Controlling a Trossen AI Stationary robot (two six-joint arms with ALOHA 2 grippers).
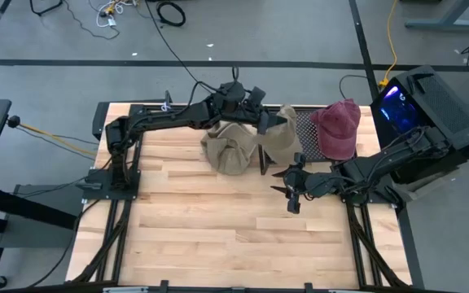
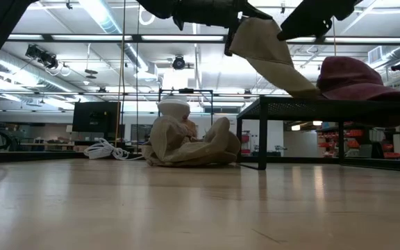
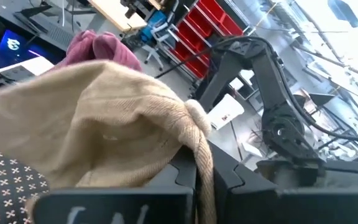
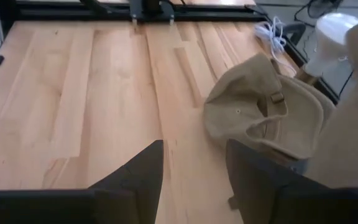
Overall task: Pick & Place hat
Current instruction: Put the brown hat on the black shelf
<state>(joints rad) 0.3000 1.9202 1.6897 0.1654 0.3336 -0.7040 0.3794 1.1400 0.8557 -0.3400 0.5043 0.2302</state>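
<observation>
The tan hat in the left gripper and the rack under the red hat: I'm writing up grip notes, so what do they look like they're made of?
The tan hat looks like soft woven cotton, matte: it shows fine ribbing and drapes limply from the left gripper. The rack looks like dark perforated metal, probably painted: thin stiff legs and a hole-patterned top under the red hat.

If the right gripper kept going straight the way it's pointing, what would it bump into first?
Probably the crumpled tan hat on the table. The right gripper, jaws open, points across bare wood toward it; how far off it lies is hard to judge.
</observation>
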